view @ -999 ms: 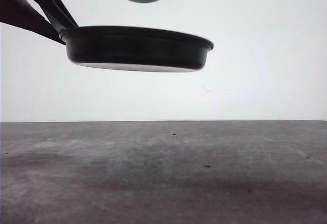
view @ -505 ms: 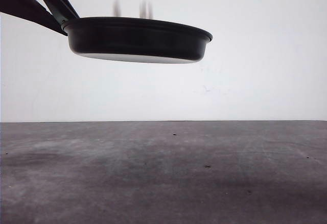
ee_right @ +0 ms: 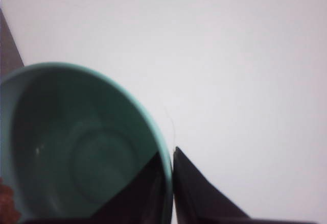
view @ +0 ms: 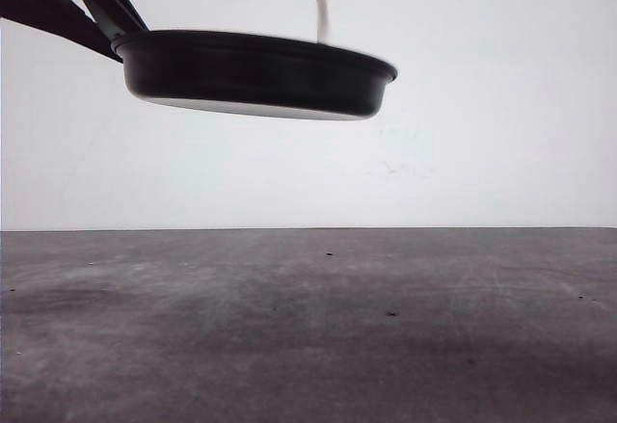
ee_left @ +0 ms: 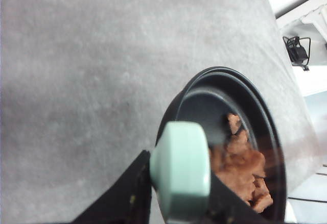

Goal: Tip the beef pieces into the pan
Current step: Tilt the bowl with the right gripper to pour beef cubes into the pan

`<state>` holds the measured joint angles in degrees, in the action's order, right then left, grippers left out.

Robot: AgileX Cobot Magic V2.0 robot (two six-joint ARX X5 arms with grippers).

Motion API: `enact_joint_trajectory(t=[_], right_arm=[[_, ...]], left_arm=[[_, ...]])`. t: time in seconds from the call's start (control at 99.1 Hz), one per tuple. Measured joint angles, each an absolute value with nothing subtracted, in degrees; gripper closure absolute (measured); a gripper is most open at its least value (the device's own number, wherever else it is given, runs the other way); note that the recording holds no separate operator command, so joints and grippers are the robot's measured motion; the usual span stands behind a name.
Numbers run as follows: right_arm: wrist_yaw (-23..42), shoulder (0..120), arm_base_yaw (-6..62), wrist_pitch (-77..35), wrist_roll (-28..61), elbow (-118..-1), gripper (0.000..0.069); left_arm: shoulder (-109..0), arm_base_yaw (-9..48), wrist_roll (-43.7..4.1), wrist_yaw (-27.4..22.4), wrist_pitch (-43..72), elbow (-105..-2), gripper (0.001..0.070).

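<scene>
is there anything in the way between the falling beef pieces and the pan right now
Nothing visible. In the front view the beef pieces drop as blurred streaks through open air straight above the pan, which the left gripper holds up by its handle. Some have landed inside, and the bowl looks almost empty.

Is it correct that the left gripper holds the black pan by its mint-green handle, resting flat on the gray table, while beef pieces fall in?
Not quite. The pan is not resting on the table; the front view shows it held in the air, well above it. The rest stands: the left gripper grips the mint-green handle, and beef pieces lie inside.
</scene>
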<state>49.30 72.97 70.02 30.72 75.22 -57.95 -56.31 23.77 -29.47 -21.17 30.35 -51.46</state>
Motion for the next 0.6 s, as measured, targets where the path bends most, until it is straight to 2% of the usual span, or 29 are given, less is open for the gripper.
enact_joint_trajectory(t=[0.121,0.313,0.464,0.595], right_arm=[[49.23,72.97,69.95,32.97,75.22,-57.95,0.0675],[49.34,72.99,68.18,30.17,74.15,-57.95,0.0675],[48.93,72.84,68.23,33.76,73.56,-57.98,0.0675],[49.36,72.88,67.16,31.86,70.63,-57.98,0.0675]], left_arm=[[-56.31,23.77,-29.32,-20.71,30.22,-52.45,0.0649],[-56.34,23.77,-29.3,-20.51,30.41,-52.51,0.0649],[-56.53,23.75,-29.15,-20.34,30.39,-52.51,0.0649],[-56.75,23.66,-29.12,-20.27,30.65,-52.51,0.0649]])
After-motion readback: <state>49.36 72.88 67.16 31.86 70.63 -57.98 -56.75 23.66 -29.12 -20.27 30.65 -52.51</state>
